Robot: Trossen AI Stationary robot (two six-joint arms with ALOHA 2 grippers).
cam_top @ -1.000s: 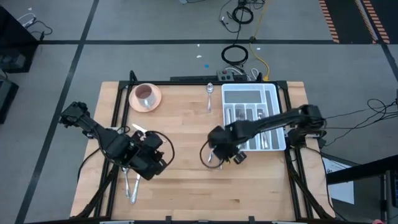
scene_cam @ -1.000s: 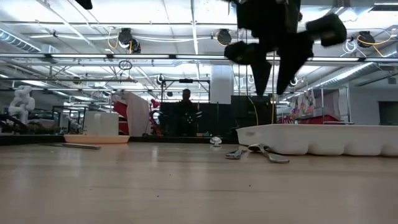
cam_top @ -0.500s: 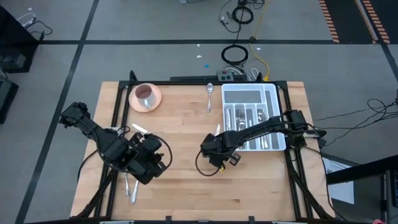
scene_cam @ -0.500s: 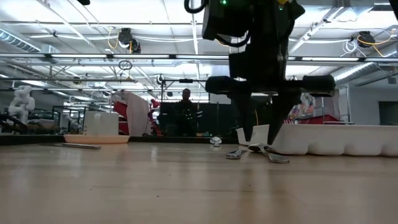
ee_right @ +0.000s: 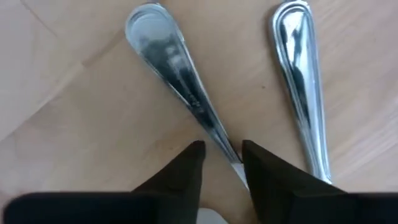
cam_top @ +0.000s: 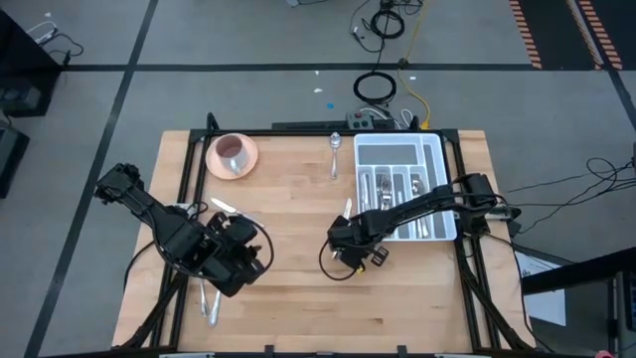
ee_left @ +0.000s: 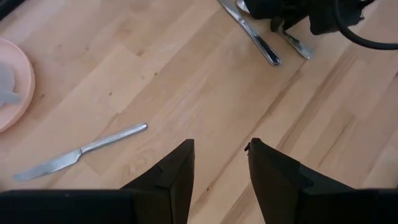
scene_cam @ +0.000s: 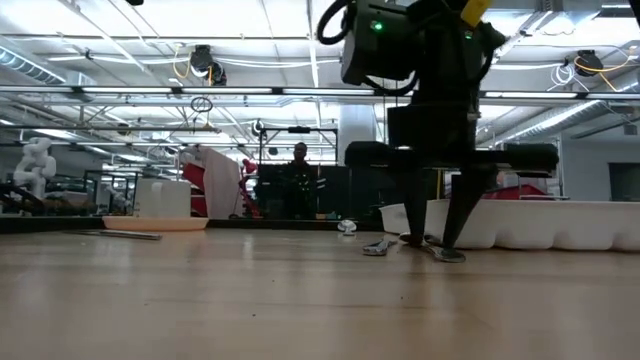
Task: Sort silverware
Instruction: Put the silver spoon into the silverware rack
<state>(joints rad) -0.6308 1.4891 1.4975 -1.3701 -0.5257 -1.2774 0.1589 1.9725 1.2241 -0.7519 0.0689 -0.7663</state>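
Two silver pieces of silverware lie side by side on the wood next to the white tray (cam_top: 443, 164); their handles (ee_right: 177, 81) (ee_right: 300, 74) show in the right wrist view. My right gripper (ee_right: 222, 154) points straight down at the table (scene_cam: 437, 240), slightly open, one finger on each side of the left handle. More silverware lies in the tray. A spoon (cam_top: 335, 149) lies at the far edge and a knife (ee_left: 81, 151) near my left gripper (ee_left: 219, 163). That gripper hangs open over bare wood with nothing between its fingers. My right gripper comes from above, pointing down, its fingers (ee_right: 264, 171) lying across the handle's narrow stretch (ee_right: 219, 134). The piece lies flat on the table. A small gap shows beside the handle, so I cannot tell whether the fingers touch it.
A pink saucer with a cup (cam_top: 233, 153) stands at the far left. Two more pieces (cam_top: 209, 298) lie near the front edge, under my left arm. The table's near middle and right are bare wood. A person stands far off in the room behind (scene_cam: 300, 185).
My right gripper has come down from well above the table until its fingertips reach the wood beside the tray, rolling its wrist on the way. The gap between its fingers has narrowed. The silverware has not moved.
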